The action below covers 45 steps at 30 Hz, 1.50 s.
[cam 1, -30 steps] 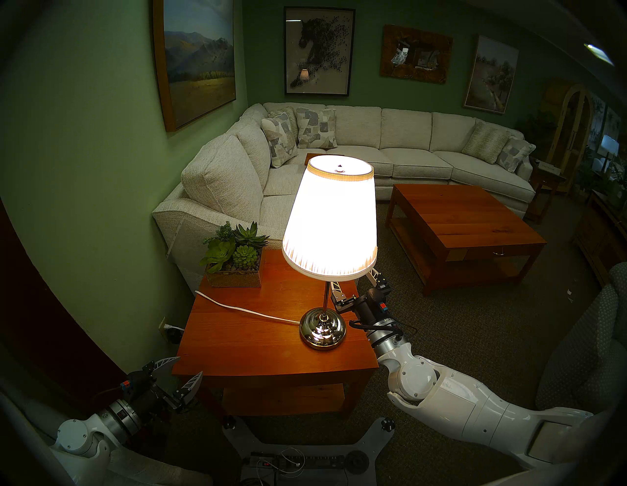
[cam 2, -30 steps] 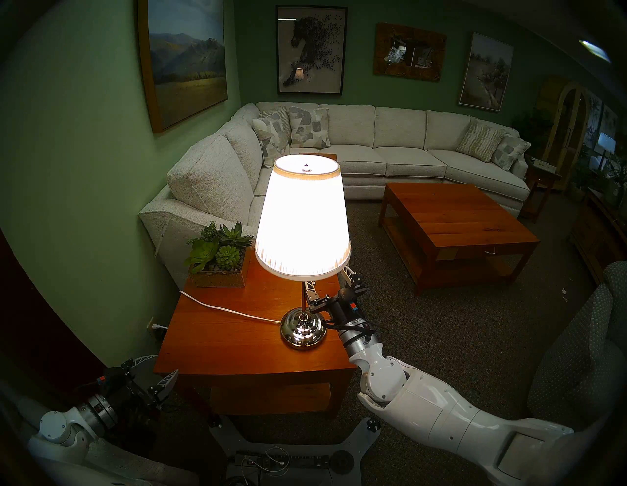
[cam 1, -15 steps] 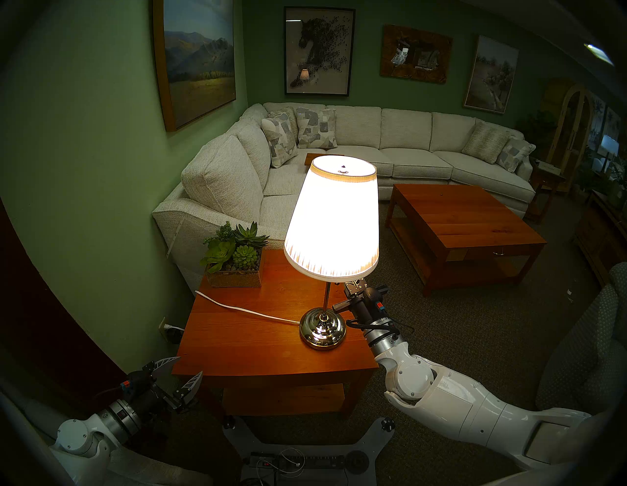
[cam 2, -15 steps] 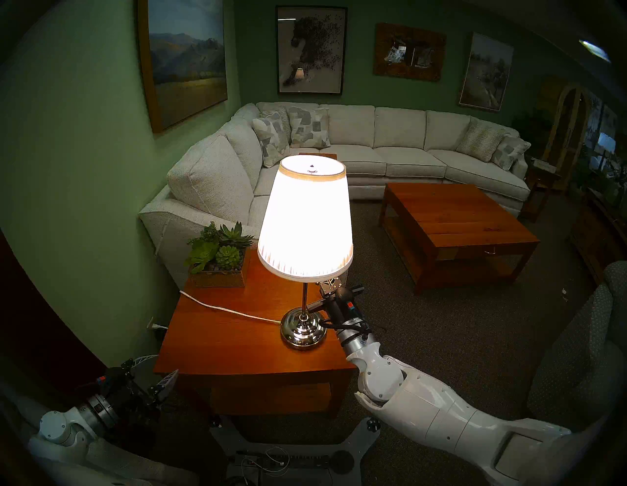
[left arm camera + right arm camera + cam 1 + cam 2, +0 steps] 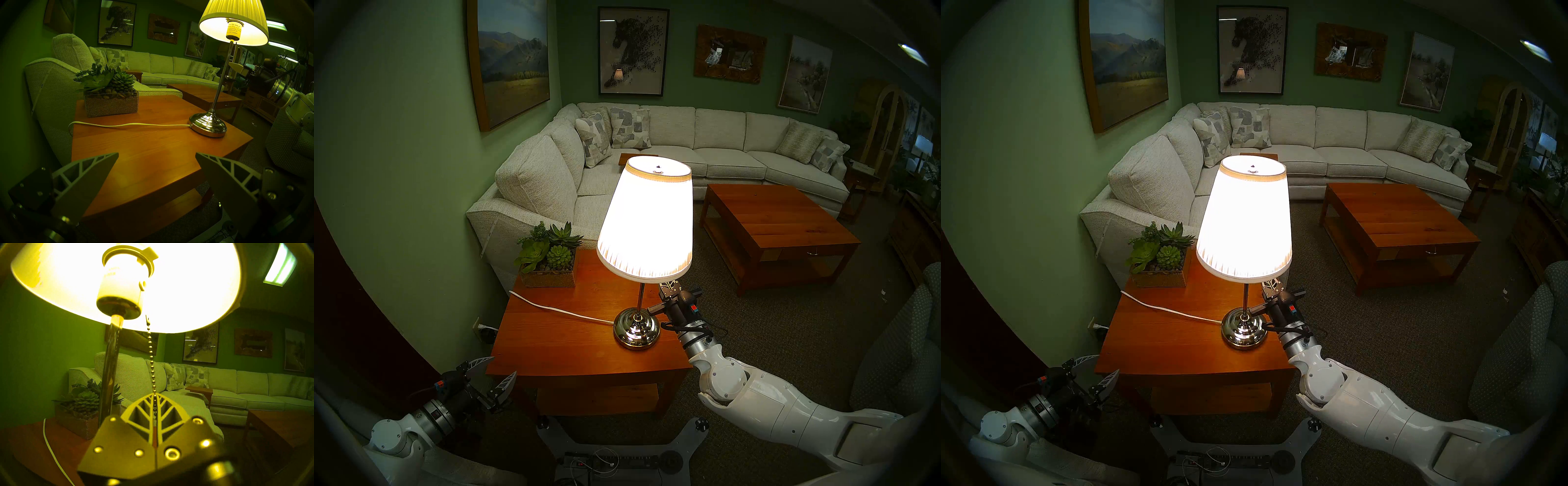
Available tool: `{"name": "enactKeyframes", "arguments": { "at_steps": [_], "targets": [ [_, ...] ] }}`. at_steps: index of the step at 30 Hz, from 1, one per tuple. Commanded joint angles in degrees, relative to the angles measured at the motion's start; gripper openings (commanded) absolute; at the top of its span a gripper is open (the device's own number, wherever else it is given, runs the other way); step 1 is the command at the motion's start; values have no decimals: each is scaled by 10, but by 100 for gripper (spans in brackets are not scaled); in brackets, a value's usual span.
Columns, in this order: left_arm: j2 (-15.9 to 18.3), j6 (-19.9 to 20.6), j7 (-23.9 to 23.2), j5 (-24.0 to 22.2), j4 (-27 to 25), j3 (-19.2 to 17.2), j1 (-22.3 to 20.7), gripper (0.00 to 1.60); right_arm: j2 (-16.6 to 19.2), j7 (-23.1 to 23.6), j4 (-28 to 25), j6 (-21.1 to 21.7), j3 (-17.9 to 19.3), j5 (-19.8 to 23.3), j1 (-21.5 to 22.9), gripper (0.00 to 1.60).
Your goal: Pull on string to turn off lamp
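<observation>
The lamp (image 5: pixel 644 217) is standing on the right half of the wooden desk (image 5: pixel 551 342), glowing brightly, its shade leaning a little off its thin chrome stem. Chrome base is sitting flat near the desk's right edge, and a white power cord (image 5: pixel 551 309) is running from it leftward across the desk and over the far left edge. A box of succulents (image 5: pixel 548 258) is sitting at the back left corner of the desk, well apart from the lamp.

The right gripper (image 5: pixel 155 395) is reaching up just under the shade's lower rim, right of the stem. In the right wrist view its fingers are pressed together, pinching the string (image 5: pixel 150 351), a beaded chain that is hanging from the socket under the shade and running down between the closed fingers. Chain is looking fairly straight from socket to fingers. In the head views the string itself is too thin to see; the right gripper is showing below the shade.

The left gripper (image 5: pixel 495 370) is hanging low by the desk's near left corner, fingers spread wide, holding nothing, touching nothing.

A pale sectional sofa (image 5: pixel 687 142) and a coffee table (image 5: pixel 778 224) are sitting behind.
</observation>
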Motion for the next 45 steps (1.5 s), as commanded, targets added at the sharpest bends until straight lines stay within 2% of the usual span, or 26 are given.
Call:
{"name": "enactKeyframes", "arguments": {
  "at_steps": [1,8,17,25,30,33,35,36,39,40,42,44,45],
  "targets": [
    [1,-2,0,-2,-11,-5,-1,160,-8,7,4,-10,-3,1,3,0],
    [1,-2,0,-2,-11,-5,-1,160,-15,10,16,-14,-8,-2,-1,0],
    [1,-2,0,-2,-11,-5,-1,160,-41,32,84,-31,-14,24,0,0],
    [1,-2,0,-2,-11,-5,-1,160,-42,36,90,-43,-14,25,-4,0],
    [1,-2,0,-2,-11,-5,-1,160,-38,25,74,-56,-8,20,-10,0],
    [1,-2,-1,-2,-11,-4,-1,160,-17,8,22,-59,1,2,-17,0],
    [1,-3,-1,-2,-11,-4,-1,160,-20,9,26,-67,2,-4,-13,0],
    [1,-3,-1,-2,-10,-4,-1,160,-10,6,1,-60,3,-7,-16,0],
    [1,-3,-1,-2,-10,-4,-2,160,-15,5,-2,-70,5,-16,-10,0],
    [1,-3,-1,-2,-10,-4,-2,160,-6,-2,-26,-57,7,-19,-16,0],
    [1,-3,-1,-2,-10,-4,-2,160,-7,-3,-27,-58,7,-23,-16,0],
    [1,-3,-1,-2,-10,-4,-1,160,7,-15,-59,-36,9,-28,-25,0],
    [1,-3,-1,-2,-10,-4,-1,160,5,-17,-55,-38,9,-32,-25,0]
  ]
}}
